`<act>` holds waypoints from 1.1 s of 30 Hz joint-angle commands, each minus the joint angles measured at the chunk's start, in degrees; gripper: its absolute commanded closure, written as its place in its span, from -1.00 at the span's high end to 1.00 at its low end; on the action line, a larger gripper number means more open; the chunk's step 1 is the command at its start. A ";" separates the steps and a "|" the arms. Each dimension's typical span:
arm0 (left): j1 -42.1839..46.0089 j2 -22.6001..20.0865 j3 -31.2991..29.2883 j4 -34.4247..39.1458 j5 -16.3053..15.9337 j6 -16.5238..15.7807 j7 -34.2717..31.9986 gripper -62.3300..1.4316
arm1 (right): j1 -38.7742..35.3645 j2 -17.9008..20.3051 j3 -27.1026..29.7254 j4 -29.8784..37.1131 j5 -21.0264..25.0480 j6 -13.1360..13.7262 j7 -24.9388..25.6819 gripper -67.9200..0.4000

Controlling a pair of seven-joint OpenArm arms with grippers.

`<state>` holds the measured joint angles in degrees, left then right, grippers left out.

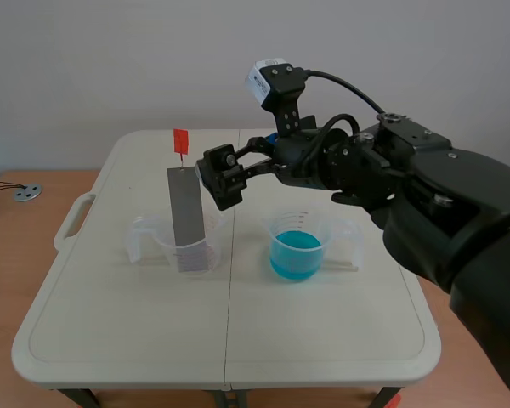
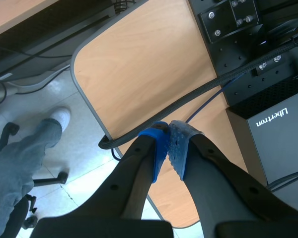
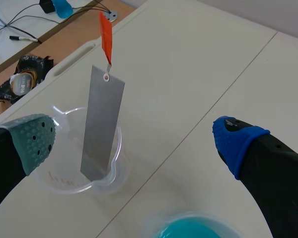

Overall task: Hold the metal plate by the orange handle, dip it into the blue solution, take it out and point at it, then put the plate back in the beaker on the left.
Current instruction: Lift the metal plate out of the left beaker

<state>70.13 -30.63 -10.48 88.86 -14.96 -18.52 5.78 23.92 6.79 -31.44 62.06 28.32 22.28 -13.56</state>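
Right wrist view: the right end effector [image 3: 135, 143] is released, spread wide, with the metal plate [image 3: 102, 126] standing tilted in the clear beaker [image 3: 64, 184] just ahead. It looks thin, stiff, light, likely slick; pinch the small orange handle [image 3: 106, 32] gently.
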 commanded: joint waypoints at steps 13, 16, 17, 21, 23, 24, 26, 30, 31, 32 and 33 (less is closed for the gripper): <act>0.17 0.11 0.35 0.66 -0.24 -0.28 -0.35 -0.90 | 11.47 -8.83 -4.26 -11.76 0.13 0.26 0.83 0.95; 0.17 0.11 0.35 0.66 -0.24 -0.28 -0.35 -0.90 | 13.29 -10.54 -4.26 -15.56 -1.36 0.26 1.46 0.95; 0.17 0.11 0.35 0.66 -0.24 -0.28 -0.35 -0.90 | 13.94 -11.08 -4.26 -16.81 -1.66 0.26 1.90 0.95; 0.17 0.11 0.35 0.66 -0.24 -0.28 -0.37 -0.90 | 16.22 -13.09 -4.26 -21.90 -2.84 0.26 3.76 0.95; 0.17 0.11 0.35 0.66 -0.24 -0.28 -0.37 -0.90 | 17.22 -14.03 -4.26 -24.02 -2.93 0.28 4.13 0.95; 0.17 0.11 0.35 0.66 -0.24 -0.28 -0.37 -0.90 | 17.73 -14.56 -4.26 -24.96 -3.34 0.50 4.55 0.95; 0.15 0.11 0.35 0.66 -0.24 -0.28 -0.37 -0.90 | 18.49 -15.61 -4.26 -26.71 -4.52 0.72 5.73 0.95; -0.46 0.11 0.35 0.63 -0.24 -0.28 -0.26 -0.90 | 19.61 -15.70 -4.26 -28.70 -5.14 1.75 6.99 0.95; -0.74 0.11 0.35 0.63 -0.24 -0.28 -0.15 -0.90 | 19.69 -15.70 -4.26 -28.79 -5.16 1.73 7.54 0.95; -0.83 0.11 0.33 0.59 -0.22 -0.28 -0.09 -0.90 | 19.74 -15.70 -4.26 -28.89 -5.18 1.75 7.91 0.95; -0.96 0.11 0.33 0.57 -0.24 -0.28 -0.02 -0.90 | 19.76 -15.70 -4.26 -28.94 -5.22 2.03 8.46 0.95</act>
<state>68.99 -30.63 -10.48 88.86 -14.96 -18.50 5.87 41.74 -7.09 -35.81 31.97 22.50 23.79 -6.17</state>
